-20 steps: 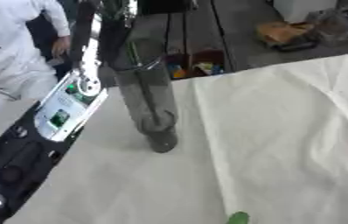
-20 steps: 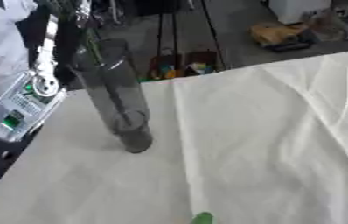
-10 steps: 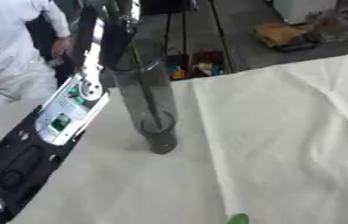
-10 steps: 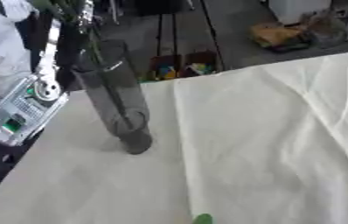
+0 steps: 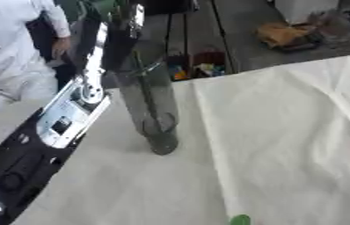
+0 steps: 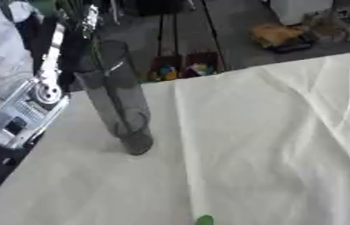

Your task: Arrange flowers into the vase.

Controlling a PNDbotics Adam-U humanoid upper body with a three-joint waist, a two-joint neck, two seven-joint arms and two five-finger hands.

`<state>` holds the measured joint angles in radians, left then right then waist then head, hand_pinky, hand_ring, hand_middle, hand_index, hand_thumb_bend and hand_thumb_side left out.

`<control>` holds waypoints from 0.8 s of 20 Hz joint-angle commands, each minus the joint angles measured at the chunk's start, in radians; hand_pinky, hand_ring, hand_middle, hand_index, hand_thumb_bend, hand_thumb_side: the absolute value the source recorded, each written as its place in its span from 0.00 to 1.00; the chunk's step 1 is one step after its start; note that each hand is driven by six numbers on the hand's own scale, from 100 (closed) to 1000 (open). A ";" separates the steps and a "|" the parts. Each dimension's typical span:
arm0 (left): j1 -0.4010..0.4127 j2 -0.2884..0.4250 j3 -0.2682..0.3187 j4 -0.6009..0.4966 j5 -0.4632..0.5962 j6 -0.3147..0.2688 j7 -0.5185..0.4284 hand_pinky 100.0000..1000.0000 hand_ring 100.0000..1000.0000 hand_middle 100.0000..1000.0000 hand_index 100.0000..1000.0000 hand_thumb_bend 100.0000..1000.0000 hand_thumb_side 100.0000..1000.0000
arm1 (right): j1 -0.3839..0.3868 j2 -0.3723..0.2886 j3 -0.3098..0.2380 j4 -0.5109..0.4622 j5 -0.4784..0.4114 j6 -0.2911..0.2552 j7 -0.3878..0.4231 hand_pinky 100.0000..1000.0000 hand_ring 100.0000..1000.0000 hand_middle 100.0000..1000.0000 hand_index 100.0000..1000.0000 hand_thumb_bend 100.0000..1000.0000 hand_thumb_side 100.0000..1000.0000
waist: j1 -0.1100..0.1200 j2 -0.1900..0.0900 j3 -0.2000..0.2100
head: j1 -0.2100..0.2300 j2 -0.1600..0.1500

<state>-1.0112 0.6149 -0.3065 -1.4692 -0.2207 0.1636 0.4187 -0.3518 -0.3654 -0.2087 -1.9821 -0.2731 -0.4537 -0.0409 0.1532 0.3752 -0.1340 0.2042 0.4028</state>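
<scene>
One vase (image 5: 151, 103) stands upright on the cream tablecloth (image 5: 286, 145), as it did a second ago; you have not shifted its base on the cloth. The left arm (image 5: 70, 118) has hardly moved: it still reaches along the vase's left side, and your left hand (image 5: 120, 30) sits at the vase's mouth near the top edge of the view. A thin green stem (image 5: 144, 92) runs down inside the smoky glass, with its lower end near the bottom of the vase. The stem's upper part rises toward the hand, but the blur there prevents you from telling whether the fingers are curled on it or have let go. The vase is just to the right of the arm's silver and white forearm, close beside it; contact cannot be confirmed. A small green object (image 5: 240, 219) lies on the cloth at the bottom edge, well apart from the vase, in the same place as before. Your right hand does not appear in either view.
</scene>
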 commanded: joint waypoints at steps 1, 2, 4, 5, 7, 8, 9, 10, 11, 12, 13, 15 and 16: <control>-0.012 0.028 0.007 -0.010 -0.014 0.005 -0.021 0.74 0.86 0.84 0.89 0.00 1.00 | -0.010 -0.016 -0.006 -0.018 0.013 0.001 -0.003 0.76 0.85 0.44 0.81 0.00 1.00 | -0.007 -0.020 0.003 | 0.001 -0.009; -0.012 0.029 0.008 -0.010 -0.017 0.007 -0.027 0.74 0.86 0.85 0.89 0.00 1.00 | -0.009 -0.016 -0.006 -0.018 0.013 0.002 -0.003 0.76 0.85 0.44 0.81 0.00 1.00 | -0.007 -0.021 0.003 | 0.000 -0.008; -0.011 0.031 0.010 -0.012 -0.021 0.013 -0.040 0.74 0.87 0.85 0.89 0.00 1.00 | -0.008 -0.015 -0.006 -0.018 0.013 0.002 -0.003 0.76 0.85 0.44 0.80 0.00 1.00 | -0.008 -0.022 0.004 | -0.001 -0.007; -0.011 0.034 0.010 -0.014 -0.023 0.016 -0.048 0.75 0.87 0.86 0.90 0.00 1.00 | -0.007 -0.015 -0.006 -0.018 0.013 0.003 -0.003 0.76 0.85 0.44 0.81 0.00 1.00 | -0.008 -0.023 0.004 | -0.002 -0.007; -0.010 0.038 0.010 -0.016 -0.030 0.022 -0.068 0.76 0.88 0.86 0.90 0.00 1.00 | -0.006 -0.015 -0.006 -0.018 0.012 0.004 -0.003 0.76 0.85 0.44 0.81 0.00 1.00 | -0.008 -0.025 0.005 | -0.002 -0.006; -0.010 0.040 0.010 -0.017 -0.034 0.025 -0.079 0.76 0.88 0.87 0.90 0.00 1.00 | -0.006 -0.015 -0.006 -0.018 0.012 0.005 -0.004 0.76 0.85 0.44 0.80 0.00 1.00 | -0.008 -0.025 0.006 | -0.002 -0.006; -0.010 0.041 0.011 -0.018 -0.038 0.029 -0.090 0.76 0.88 0.87 0.90 0.00 1.00 | -0.006 -0.015 -0.006 -0.018 0.012 0.005 -0.005 0.76 0.85 0.44 0.80 0.00 1.00 | -0.009 -0.026 0.006 | -0.002 -0.006; -0.010 0.043 0.013 -0.020 -0.042 0.033 -0.101 0.77 0.88 0.87 0.90 0.00 1.00 | -0.005 -0.015 -0.006 -0.018 0.013 0.005 -0.005 0.76 0.85 0.44 0.80 0.00 1.00 | -0.009 -0.026 0.006 | -0.002 -0.006; -0.009 0.045 0.014 -0.022 -0.046 0.036 -0.112 0.77 0.88 0.87 0.90 0.00 1.00 | -0.005 -0.015 -0.006 -0.018 0.013 0.005 -0.006 0.76 0.85 0.44 0.81 0.00 1.00 | -0.009 -0.027 0.007 | -0.003 -0.005; -0.009 0.048 0.016 -0.025 -0.050 0.040 -0.122 0.77 0.88 0.87 0.90 0.00 1.00 | -0.004 -0.015 -0.006 -0.018 0.013 0.005 -0.006 0.76 0.85 0.44 0.81 0.00 1.00 | -0.009 -0.027 0.007 | -0.003 -0.004; -0.008 0.051 0.018 -0.027 -0.054 0.044 -0.133 0.78 0.89 0.88 0.91 0.00 1.00 | -0.003 -0.015 -0.006 -0.018 0.013 0.006 -0.006 0.76 0.85 0.44 0.81 0.00 1.00 | -0.009 -0.028 0.008 | -0.003 -0.004; -0.006 0.055 0.021 -0.031 -0.059 0.051 -0.151 0.78 0.89 0.88 0.91 0.00 1.00 | -0.002 -0.015 -0.007 -0.018 0.014 0.006 -0.007 0.76 0.85 0.44 0.81 0.00 1.00 | -0.009 -0.028 0.009 | -0.004 -0.004; -0.005 0.057 0.023 -0.032 -0.062 0.053 -0.160 0.79 0.89 0.88 0.91 0.00 1.00 | -0.002 -0.015 -0.007 -0.018 0.014 0.006 -0.007 0.76 0.85 0.44 0.81 0.00 1.00 | -0.009 -0.029 0.009 | -0.004 -0.004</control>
<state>-1.0033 0.6335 -0.3035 -1.4823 -0.2740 0.2141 0.2701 -0.3503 -0.3654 -0.2088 -1.9821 -0.2731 -0.4486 -0.0452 0.1532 0.3737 -0.1276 0.2006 0.4029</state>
